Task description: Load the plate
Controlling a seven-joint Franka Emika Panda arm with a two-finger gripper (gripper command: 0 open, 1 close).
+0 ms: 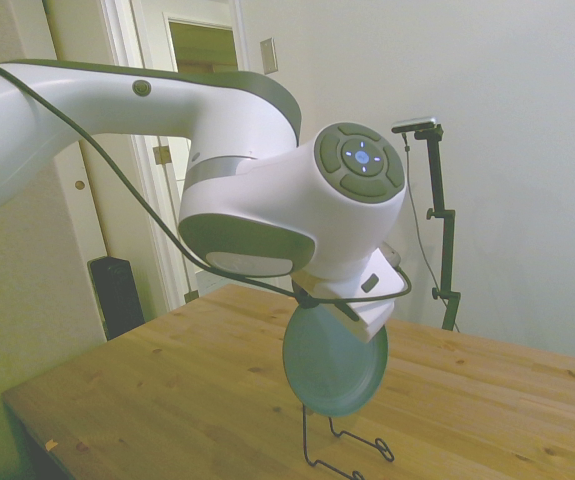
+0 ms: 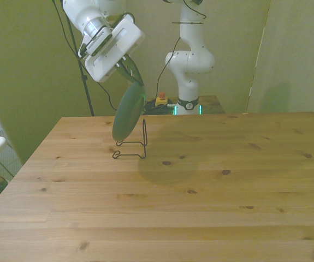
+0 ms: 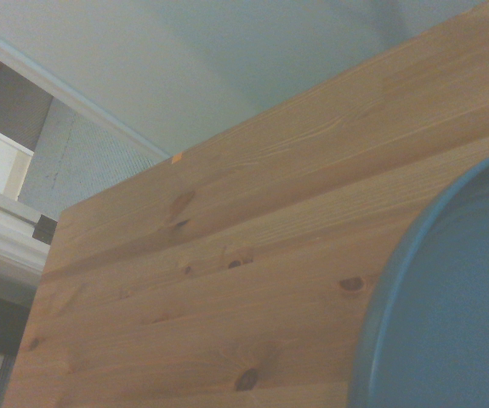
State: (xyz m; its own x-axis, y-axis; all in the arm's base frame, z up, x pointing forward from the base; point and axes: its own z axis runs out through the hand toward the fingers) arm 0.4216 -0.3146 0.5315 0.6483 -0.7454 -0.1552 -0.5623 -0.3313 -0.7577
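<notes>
The teal-green plate (image 1: 335,362) (image 2: 128,112) hangs on edge, tilted, with my gripper (image 2: 132,75) shut on its upper rim. Its lower rim is right at the thin black wire stand (image 2: 133,146) (image 1: 343,447), between the stand's upright and its low front wire. I cannot tell whether the plate touches the stand. The stand sits toward the far part of the table, on the front view's left. In the wrist view the plate (image 3: 452,306) fills one corner, with wooden table (image 3: 227,255) behind it.
The wooden table (image 2: 200,207) stretches wide toward the front view's right and near side. Its left edge (image 2: 31,158) lies well away from the stand. A black box (image 1: 117,295) stands on the floor beyond the table in the side view.
</notes>
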